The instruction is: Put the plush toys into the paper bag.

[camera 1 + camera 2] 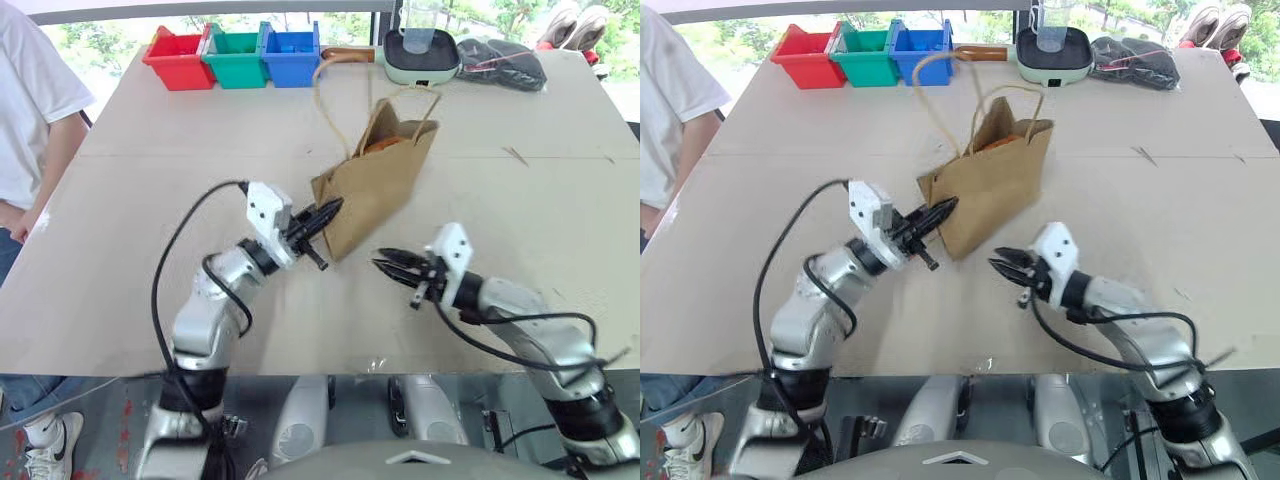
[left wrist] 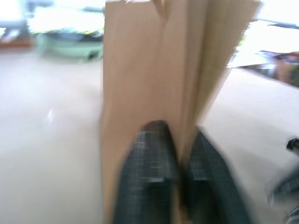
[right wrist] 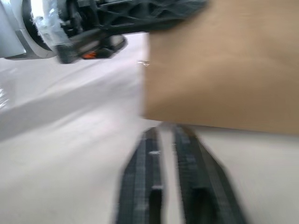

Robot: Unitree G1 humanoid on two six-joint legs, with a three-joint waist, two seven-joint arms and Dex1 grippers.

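The bag (image 1: pixel 378 185) stood mid-table with an orange toy (image 1: pixel 383 144) at its mouth; the left gripper (image 1: pixel 322 219) was pinched shut on the bag's left side edge; the right gripper (image 1: pixel 392 266), slightly parted, held nothing beside it; steadying the bag gently should avoid tipping it.

Bright daylight from windows beyond the table's (image 1: pixel 560 200) far edge, overexposed there. Head views sharp, soft shadows. Both wrist views motion-blurred; paper bag (image 2: pixel 154 70) and fingers (image 3: pixel 140 186) smeared, background blown out.
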